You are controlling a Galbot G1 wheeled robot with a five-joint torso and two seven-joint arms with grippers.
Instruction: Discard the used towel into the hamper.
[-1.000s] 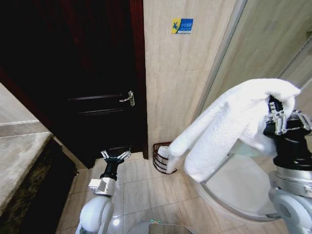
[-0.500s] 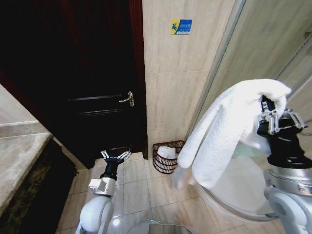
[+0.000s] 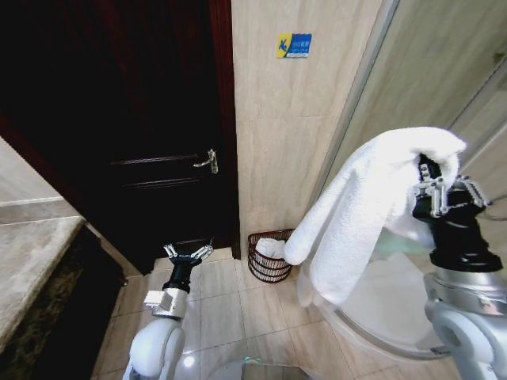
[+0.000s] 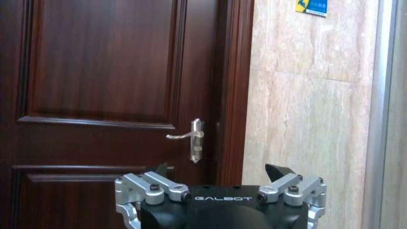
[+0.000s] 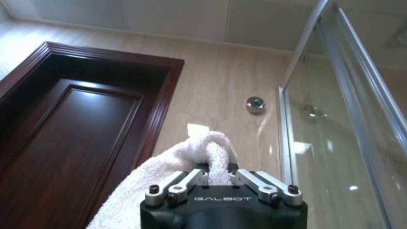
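Tiled corner: hamper (image 3: 269, 256) beside door (image 3: 119, 119); towel (image 3: 372, 214) overlaps.

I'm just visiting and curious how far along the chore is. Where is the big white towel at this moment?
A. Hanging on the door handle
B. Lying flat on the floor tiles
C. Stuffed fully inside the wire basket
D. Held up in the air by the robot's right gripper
D: the right gripper is shut on the towel, which drapes down in the air, to the right of the hamper by the wall.

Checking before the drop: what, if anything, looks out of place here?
Nothing stands out. The right gripper holds the white towel up high; the hamper stands upright by the wall with something white inside. The left gripper waits open.
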